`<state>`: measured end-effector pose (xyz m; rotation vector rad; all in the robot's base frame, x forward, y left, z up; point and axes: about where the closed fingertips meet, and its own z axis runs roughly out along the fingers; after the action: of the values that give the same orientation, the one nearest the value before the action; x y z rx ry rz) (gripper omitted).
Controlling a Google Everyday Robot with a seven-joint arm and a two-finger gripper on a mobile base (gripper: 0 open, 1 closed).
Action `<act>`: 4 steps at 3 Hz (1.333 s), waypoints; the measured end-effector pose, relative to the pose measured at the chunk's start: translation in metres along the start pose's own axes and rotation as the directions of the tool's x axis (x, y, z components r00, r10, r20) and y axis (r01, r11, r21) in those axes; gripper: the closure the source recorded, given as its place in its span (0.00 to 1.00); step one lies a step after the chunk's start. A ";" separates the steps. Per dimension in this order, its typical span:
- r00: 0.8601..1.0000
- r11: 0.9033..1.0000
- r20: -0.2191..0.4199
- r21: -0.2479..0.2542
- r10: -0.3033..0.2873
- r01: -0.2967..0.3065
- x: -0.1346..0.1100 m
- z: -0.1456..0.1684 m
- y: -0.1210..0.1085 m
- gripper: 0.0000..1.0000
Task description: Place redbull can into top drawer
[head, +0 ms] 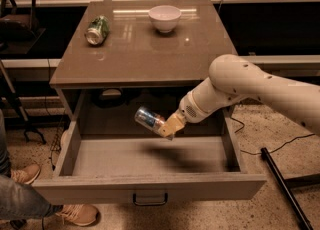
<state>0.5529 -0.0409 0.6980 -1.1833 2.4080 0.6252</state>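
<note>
Silver redbull can (148, 119) | tilted in jaws | over top drawer (150, 186), seemingly

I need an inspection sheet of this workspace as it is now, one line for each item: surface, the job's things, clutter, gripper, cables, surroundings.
Surface: brown cabinet top, glossy, carrying two things.
Job's things: redbull can held tilted in the air over the open top drawer, not yet set down in it.
Clutter: green can lying on its side at the back left; white bowl upright at the back centre.
Gripper: gripper over the drawer, starting to open at the redbull can's end.
Cables: thin cable on the floor to the right of the drawer.
Surroundings: a person's shoe and jeans leg at the left; dark bar lying on the floor at the right.
</note>
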 end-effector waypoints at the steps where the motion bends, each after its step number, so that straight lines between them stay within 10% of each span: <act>1: 1.000 1.000 0.006 0.013 0.004 -0.004 -0.004 0.014 0.000 0.59; 4: 0.999 0.998 -0.033 0.057 0.022 -0.020 0.010 0.043 -0.012 0.00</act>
<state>0.5629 -0.0296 0.6546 -1.1552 2.4519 0.5435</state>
